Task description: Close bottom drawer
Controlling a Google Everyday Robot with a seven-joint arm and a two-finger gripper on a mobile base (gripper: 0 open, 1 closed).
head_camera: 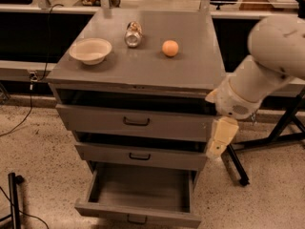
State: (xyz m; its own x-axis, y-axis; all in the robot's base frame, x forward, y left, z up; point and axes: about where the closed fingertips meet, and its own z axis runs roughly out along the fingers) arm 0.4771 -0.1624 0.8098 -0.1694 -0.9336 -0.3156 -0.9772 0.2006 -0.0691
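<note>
The bottom drawer (pixel 138 213) of the grey metal cabinet is pulled far out. Its inside looks empty, and its small dark handle (pixel 137 219) sits at the lower edge of the view. My gripper (pixel 220 141) is cream-coloured and hangs pointing down from the white arm (pixel 267 66). It is at the cabinet's right front corner, level with the middle drawer's right end, above and to the right of the bottom drawer. It holds nothing that I can see and does not touch the bottom drawer.
The top drawer (pixel 136 121) and middle drawer (pixel 138 155) each stand slightly out. On the cabinet top lie a white bowl (pixel 90 50), a tipped can (pixel 134 34) and an orange (pixel 170 48). Black stand legs (pixel 238 168) are on the floor to the right, and a black post (pixel 14 199) is at lower left.
</note>
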